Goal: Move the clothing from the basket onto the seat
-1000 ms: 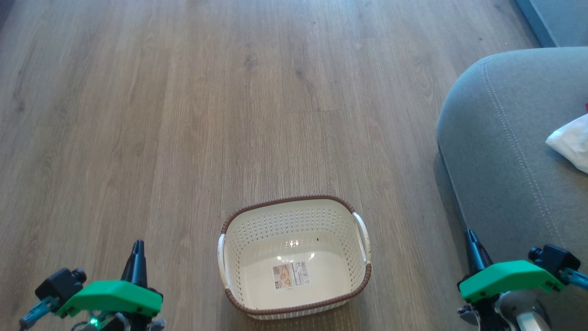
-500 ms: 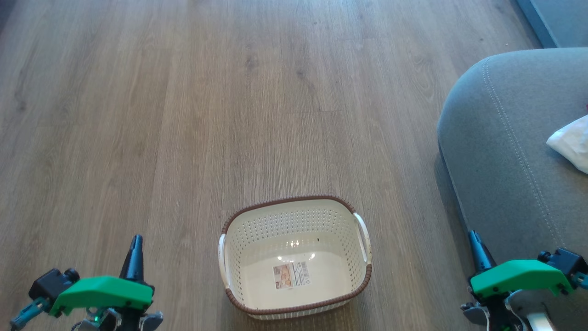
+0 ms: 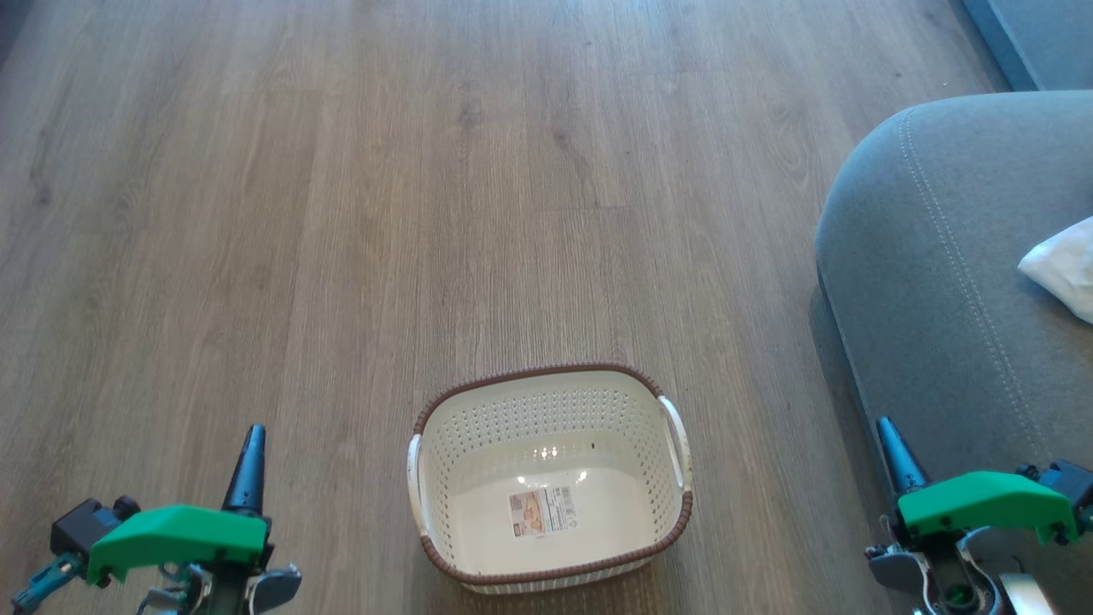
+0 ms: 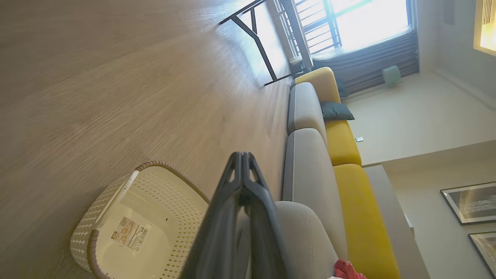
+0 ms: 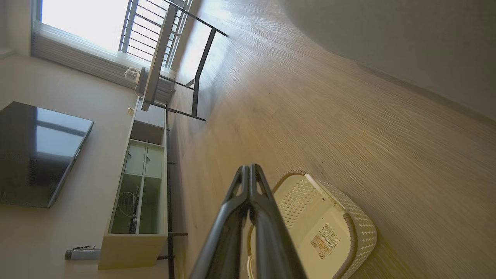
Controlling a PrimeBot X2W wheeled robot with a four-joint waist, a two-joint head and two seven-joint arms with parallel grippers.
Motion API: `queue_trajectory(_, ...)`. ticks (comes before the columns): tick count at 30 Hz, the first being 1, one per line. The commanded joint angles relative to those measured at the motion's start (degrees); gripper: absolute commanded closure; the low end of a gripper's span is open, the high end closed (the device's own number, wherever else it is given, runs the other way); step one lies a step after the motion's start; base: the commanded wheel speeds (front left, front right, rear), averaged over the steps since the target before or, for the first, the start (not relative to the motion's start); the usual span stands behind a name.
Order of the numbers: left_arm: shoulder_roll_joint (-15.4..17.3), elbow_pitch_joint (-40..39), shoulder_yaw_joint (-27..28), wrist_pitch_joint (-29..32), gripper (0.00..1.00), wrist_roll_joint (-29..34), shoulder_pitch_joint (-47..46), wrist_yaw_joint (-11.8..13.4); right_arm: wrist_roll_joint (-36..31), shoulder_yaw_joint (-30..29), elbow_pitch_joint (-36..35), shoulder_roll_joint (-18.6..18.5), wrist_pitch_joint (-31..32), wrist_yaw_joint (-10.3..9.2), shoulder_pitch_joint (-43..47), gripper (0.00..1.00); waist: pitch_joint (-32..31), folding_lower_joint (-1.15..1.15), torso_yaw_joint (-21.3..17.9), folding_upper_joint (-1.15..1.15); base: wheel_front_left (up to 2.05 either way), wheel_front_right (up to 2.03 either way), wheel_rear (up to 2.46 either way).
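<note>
The cream basket (image 3: 546, 401) stands on the wood floor, nothing in it but a label sticker. Right of it is the grey seat (image 3: 939, 256); a white fold of fabric (image 3: 1063, 269) lies on it at the frame edge. In the left wrist view a bit of the red clothing (image 4: 346, 270) rests on the seat (image 4: 306, 155), beyond the basket (image 4: 162, 182). My left gripper (image 3: 250, 444) hangs shut and empty left of the basket. My right gripper (image 3: 888, 436) is shut and empty between basket and seat. Both wrist views show closed fingers (image 4: 242, 157) (image 5: 248, 168).
The sofa runs on with yellow back cushions (image 4: 343, 143) and a dark pillow (image 4: 336, 111). A black-legged table (image 5: 166, 58) stands by the window. Across the floor stand a low cabinet (image 5: 139, 186) and a wall screen (image 5: 38, 155).
Both wrists have moved a little away from the bottom edge of the head view, the right one also drifting right. Fingers stay shut. The basket has not moved.
</note>
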Motion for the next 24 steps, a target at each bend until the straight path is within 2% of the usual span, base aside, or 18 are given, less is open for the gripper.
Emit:
queue_trajectory(1,0.2,-2.3,1.8,0.6,1.00,-2.0,-3.5,-0.6,2.0,0.3,-2.3,-0.3,0.7,0.10,-2.9,1.00,0.0,0.00,0.0,0.00,0.00,0.00,0.00)
queue_trajectory(24,0.2,-2.9,3.2,4.3,1.00,-16.4,-5.1,-1.6,16.2,-2.2,-3.0,0.0,4.4,0.12,-3.7,1.00,-0.1,0.00,0.4,0.00,0.00,0.00,0.00)
